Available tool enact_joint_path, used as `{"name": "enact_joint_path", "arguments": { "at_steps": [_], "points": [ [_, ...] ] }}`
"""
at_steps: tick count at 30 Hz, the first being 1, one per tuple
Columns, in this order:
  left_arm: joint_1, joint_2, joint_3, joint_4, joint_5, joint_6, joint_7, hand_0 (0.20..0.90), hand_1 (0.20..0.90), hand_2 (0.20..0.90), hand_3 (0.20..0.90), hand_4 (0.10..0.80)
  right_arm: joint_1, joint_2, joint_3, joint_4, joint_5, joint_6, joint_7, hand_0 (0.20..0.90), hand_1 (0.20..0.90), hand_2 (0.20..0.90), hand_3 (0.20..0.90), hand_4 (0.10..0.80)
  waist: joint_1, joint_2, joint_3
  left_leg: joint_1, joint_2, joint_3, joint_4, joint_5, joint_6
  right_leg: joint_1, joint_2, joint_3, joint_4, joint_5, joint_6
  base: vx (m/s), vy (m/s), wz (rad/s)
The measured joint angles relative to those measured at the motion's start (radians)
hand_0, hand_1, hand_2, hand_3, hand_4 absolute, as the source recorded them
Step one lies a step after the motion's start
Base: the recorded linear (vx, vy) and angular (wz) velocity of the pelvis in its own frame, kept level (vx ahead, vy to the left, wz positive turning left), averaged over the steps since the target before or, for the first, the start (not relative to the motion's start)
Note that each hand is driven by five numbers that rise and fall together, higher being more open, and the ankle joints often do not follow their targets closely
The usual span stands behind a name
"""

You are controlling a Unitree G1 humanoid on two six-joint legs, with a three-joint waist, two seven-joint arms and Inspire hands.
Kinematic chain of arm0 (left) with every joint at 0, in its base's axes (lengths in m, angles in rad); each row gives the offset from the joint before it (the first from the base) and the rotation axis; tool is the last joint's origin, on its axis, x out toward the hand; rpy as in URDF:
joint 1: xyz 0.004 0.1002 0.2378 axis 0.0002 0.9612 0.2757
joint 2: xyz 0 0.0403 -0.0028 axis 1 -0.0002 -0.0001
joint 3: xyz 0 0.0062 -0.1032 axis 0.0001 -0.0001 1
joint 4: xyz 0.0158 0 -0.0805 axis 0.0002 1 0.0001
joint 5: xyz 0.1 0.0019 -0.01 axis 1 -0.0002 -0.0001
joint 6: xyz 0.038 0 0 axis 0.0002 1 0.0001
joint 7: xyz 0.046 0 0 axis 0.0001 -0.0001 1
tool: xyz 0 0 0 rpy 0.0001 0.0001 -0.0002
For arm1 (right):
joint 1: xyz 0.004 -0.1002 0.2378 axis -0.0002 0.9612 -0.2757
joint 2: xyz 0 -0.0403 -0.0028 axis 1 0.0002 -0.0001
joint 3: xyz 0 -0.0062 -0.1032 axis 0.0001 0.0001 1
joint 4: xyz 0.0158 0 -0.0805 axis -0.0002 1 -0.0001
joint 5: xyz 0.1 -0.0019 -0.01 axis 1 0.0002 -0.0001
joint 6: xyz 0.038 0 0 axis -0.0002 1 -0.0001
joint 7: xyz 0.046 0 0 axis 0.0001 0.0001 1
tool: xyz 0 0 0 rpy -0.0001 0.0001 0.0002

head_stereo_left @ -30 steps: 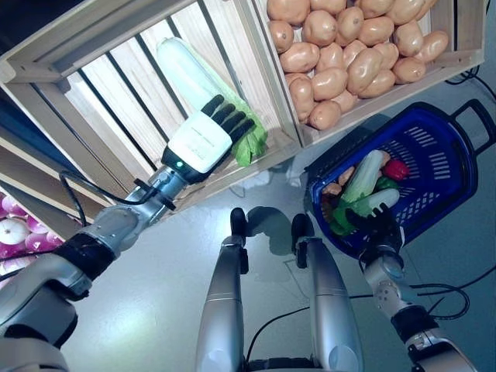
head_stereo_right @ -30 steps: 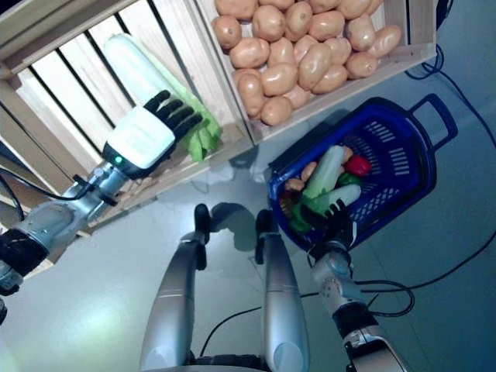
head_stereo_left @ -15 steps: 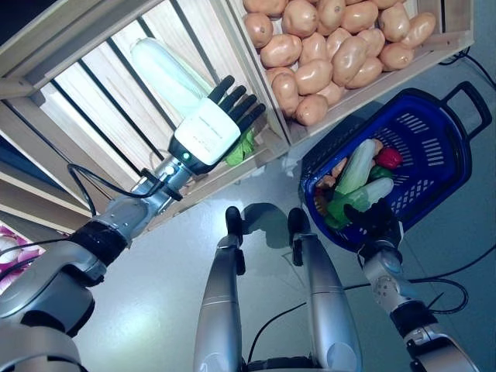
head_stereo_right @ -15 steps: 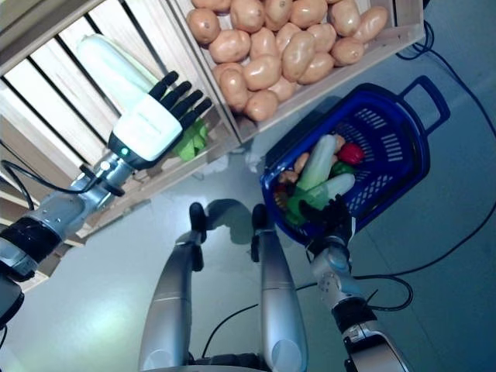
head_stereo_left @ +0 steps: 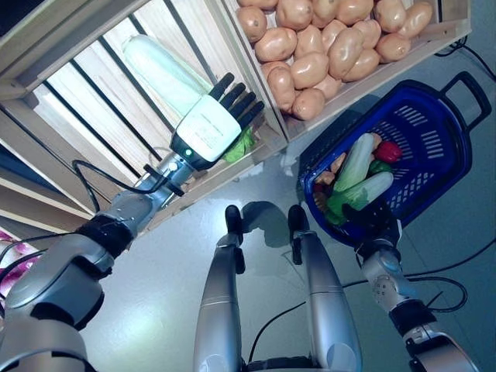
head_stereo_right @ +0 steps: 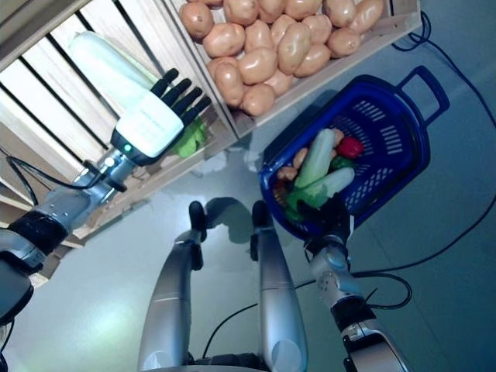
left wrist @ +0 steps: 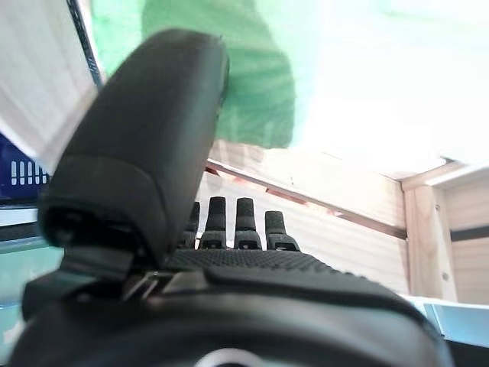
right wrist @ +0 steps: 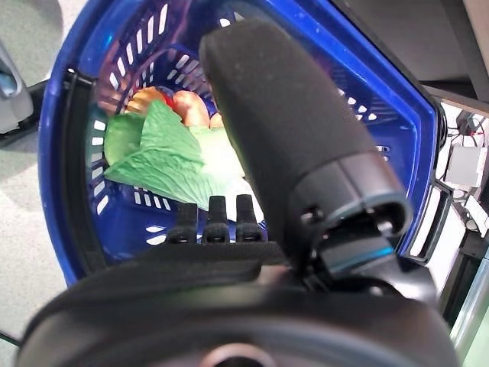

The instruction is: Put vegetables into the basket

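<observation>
Wooden crate rack fills the upper left, slatted compartment on my left side, potato compartment next to it. Potatoes piled tight in that right-hand section.

Blue basket sits on the grey floor to my right, just below the potato crate, handle end pointing away from me. Inside it: two pale green cabbages lying side by side, a red vegetable near them, orange-brown pieces under the leaves.

One more long pale cabbage lies in the slatted compartment, leafy green end toward the crate's front edge — not in the basket.

My left hand is over that cabbage's leafy end, fingers straight and spread, not curled round it. From the wrist camera the green leaf is just past my thumb; contact — can't tell.

My right hand is at the basket's near rim, fingertips reaching over it into the basket. Whether they grip the rim, can't tell.
</observation>
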Motion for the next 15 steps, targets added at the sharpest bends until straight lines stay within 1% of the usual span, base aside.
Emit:
{"name": "enact_joint_path", "arguments": {
  "at_steps": [3, 5, 8, 12, 15],
  "points": [
    [-0.003, -0.001, 0.0, 0.008, -0.002, 0.002, -0.02, 0.9, 0.9, 0.9, 0.9, 0.8, -0.004, 0.0, 0.0, 0.0, 0.0, 0.0, -0.002, 0.9, 0.9, 0.9, 0.9, 0.8, -0.007, 0.0, 0.0, -0.001, 0.0, 0.001, 0.0, -0.001, 0.001, 0.0, 0.0, 0.0, -0.002, 0.001, 0.001, 0.0, 0.0, 0.0],
    [-0.017, -0.004, -0.013, 0.014, -0.003, 0.012, -0.079, 0.9, 0.9, 0.9, 0.9, 0.8, -0.004, 0.0, 0.0, 0.003, 0.0, 0.0, -0.003, 0.9, 0.9, 0.9, 0.9, 0.8, -0.007, 0.0, 0.0, 0.0, 0.0, 0.002, 0.001, -0.001, 0.001, 0.0, 0.0, -0.001, -0.002, 0.001, 0.001, 0.0, 0.0, 0.0],
    [-0.026, -0.004, -0.036, 0.016, -0.004, 0.034, -0.133, 0.9, 0.9, 0.9, 0.9, 0.8, -0.004, 0.0, 0.0, 0.005, 0.0, 0.0, -0.003, 0.9, 0.9, 0.9, 0.9, 0.8, -0.007, 0.0, 0.0, -0.001, 0.0, 0.002, 0.0, -0.001, 0.002, 0.0, 0.0, -0.001, -0.003, 0.001, 0.001, 0.0, 0.0, 0.0],
    [-0.026, -0.005, -0.039, 0.016, -0.004, 0.037, -0.152, 0.9, 0.9, 0.9, 0.9, 0.8, -0.004, 0.0, 0.0, 0.005, 0.0, 0.0, -0.003, 0.9, 0.9, 0.9, 0.9, 0.8, -0.007, 0.0, 0.0, -0.003, 0.0, 0.002, 0.0, -0.001, 0.002, -0.003, 0.0, -0.001, -0.003, 0.001, 0.001, 0.0, 0.0, 0.0],
    [-0.028, -0.013, -0.039, 0.03, -0.005, 0.044, -0.189, 0.9, 0.9, 0.9, 0.9, 0.8, -0.009, 0.002, 0.0, 0.007, 0.0, 0.0, -0.003, 0.9, 0.9, 0.9, 0.9, 0.8, -0.007, 0.0, 0.0, -0.011, 0.0, 0.002, 0.0, -0.001, 0.002, -0.01, 0.0, -0.002, -0.003, 0.001, 0.001, 0.0, 0.0, 0.0]
  ]
}}
